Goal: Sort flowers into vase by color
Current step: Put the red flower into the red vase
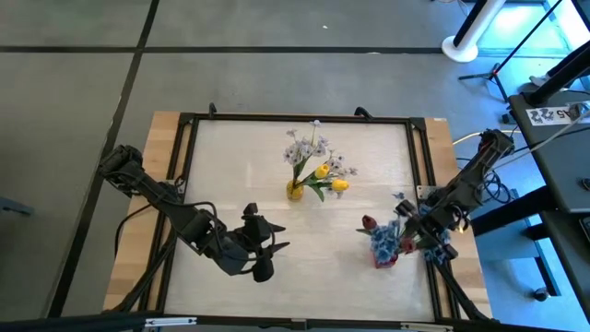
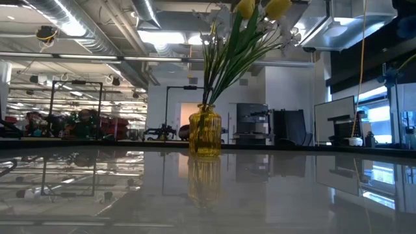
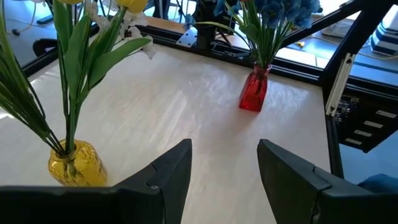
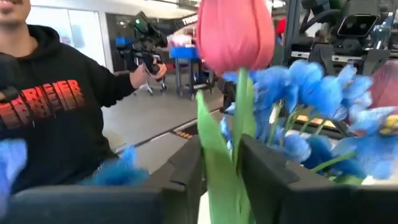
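near the desk's right edge, right hand [image 4: 221, 168] fingers straddle a pink flower [image 4: 236, 37] stem over the red vase [image 1: 385, 255], grip unclear; left hand [image 1: 267, 247] open, lots of bare desk [image 1: 230, 175] around.

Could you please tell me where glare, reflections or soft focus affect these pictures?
Low view: the glossy table mirrors the yellow vase and the ceiling lights. High view: bright bluish glare at the upper right corner, table evenly lit. Right wrist view: the pink tulip and blue flowers are close and soft, and the person behind is blurred. Left wrist view: a pale sheen beside the red vase.
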Controlling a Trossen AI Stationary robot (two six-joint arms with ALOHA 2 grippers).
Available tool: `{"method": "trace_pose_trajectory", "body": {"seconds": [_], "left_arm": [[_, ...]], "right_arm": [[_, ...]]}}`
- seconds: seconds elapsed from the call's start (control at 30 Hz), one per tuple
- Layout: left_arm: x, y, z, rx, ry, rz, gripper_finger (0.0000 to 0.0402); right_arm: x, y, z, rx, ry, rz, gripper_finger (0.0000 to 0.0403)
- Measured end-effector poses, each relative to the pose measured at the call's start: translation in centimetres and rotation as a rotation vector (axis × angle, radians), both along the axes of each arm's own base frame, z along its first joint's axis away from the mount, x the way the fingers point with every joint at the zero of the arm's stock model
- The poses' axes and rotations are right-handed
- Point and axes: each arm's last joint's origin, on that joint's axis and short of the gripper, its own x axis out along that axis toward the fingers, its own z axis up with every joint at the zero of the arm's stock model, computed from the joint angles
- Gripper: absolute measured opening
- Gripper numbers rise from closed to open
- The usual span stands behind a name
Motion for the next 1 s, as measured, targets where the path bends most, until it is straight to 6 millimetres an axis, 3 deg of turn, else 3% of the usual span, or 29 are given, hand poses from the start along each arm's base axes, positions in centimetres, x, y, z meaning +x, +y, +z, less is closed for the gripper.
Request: {"method": "trace_pose_trajectory", "body": {"seconds": [0.27,1.0], "left_arm": [[0.0,0.0,0.0,0.001,0.002,0.000,0.0179],[-0.2,0.3,-0.1,0.086,0.011,0.048,0.0179]], "right_arm": [[-0.6,-0.7,3.1,-0.035,0.117,0.001,0.0134],[-1.5,-1.8,9.7,-0.220,0.589,-0.101,0.0136]]}}
